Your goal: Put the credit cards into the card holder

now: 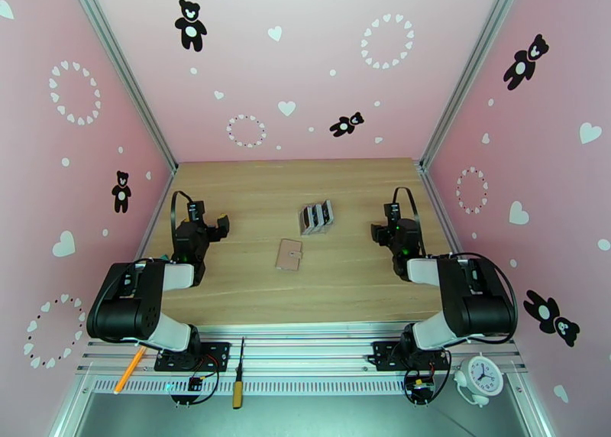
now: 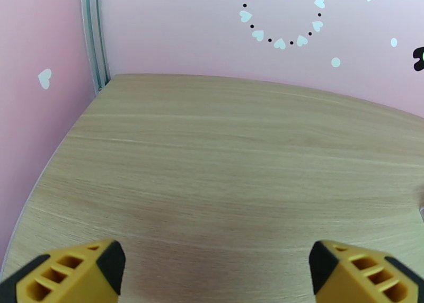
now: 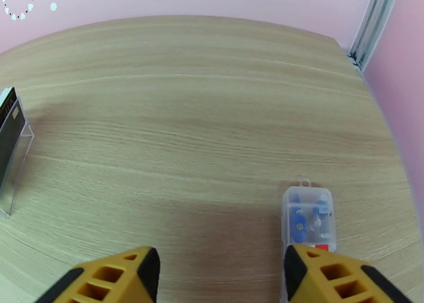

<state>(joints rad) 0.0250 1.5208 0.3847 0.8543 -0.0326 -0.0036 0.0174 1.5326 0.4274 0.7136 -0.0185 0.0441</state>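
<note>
At mid-table I see the card holder (image 1: 289, 254) shut and the credit cards (image 1: 315, 217) upright in their clear rack (image 3: 16, 166): nothing done yet. Left gripper (image 2: 217, 267) and right gripper (image 3: 222, 272) gape empty.

The clear rack (image 3: 11, 156) runs off the left edge; the small case (image 3: 308, 214) is partly hidden

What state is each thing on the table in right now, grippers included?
card holder: closed, lying flat.
credit cards: standing upright in the clear rack.
left gripper: open, empty.
right gripper: open, empty.
small clear case: lying flat, near end hidden behind the right gripper.
</note>
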